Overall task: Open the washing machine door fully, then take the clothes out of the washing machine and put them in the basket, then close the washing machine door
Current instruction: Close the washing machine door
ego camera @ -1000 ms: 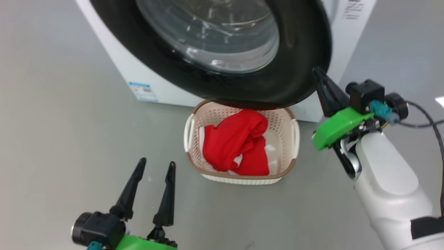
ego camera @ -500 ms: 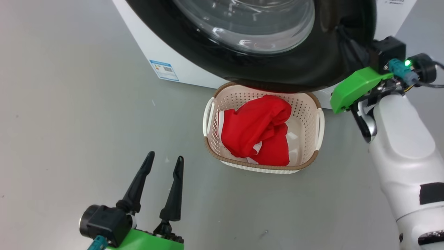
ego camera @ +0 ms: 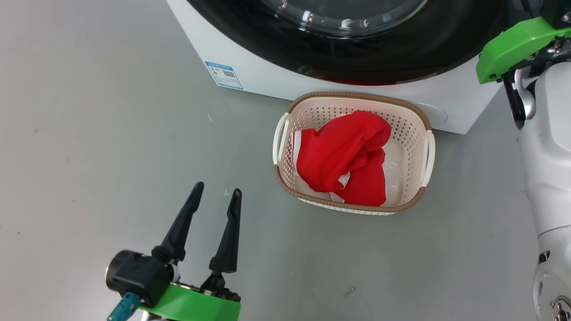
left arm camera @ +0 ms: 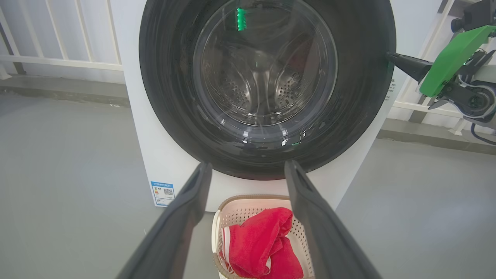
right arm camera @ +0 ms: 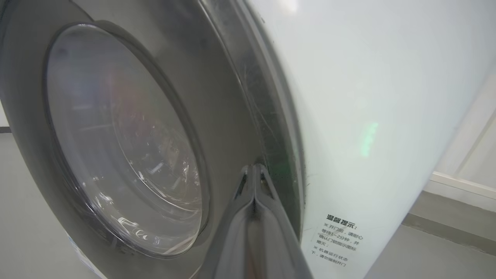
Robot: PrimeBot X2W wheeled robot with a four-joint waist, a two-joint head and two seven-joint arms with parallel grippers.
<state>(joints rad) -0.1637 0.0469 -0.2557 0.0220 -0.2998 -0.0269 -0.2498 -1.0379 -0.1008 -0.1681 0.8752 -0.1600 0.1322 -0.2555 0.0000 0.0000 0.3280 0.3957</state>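
Observation:
The glossy black washing machine door (ego camera: 357, 58) lies flat against the white washing machine (ego camera: 267, 80), its glass window (left arm camera: 265, 69) showing the steel drum. My right gripper (right arm camera: 254, 168) is shut with nothing in it, its tips pressed on the door's right rim (left arm camera: 391, 58). Just below the door on the floor, the cream basket (ego camera: 410, 147) holds the red clothes (ego camera: 343, 156). My left gripper (ego camera: 217, 189) hovers open and empty to the basket's lower left, pointing at the door (left arm camera: 248, 166).
Grey floor (ego camera: 89, 133) spreads wide to the left of the basket and machine. A blue sticker (ego camera: 224, 74) marks the machine's lower front corner. A white railing (left arm camera: 58, 62) runs behind the machine. My pale right forearm (ego camera: 548, 156) stands close to the basket's right.
The door has swung from hanging out over the basket to flat against the machine, with my right gripper moving in on its rim. The head camera has shifted. My left gripper stays open.

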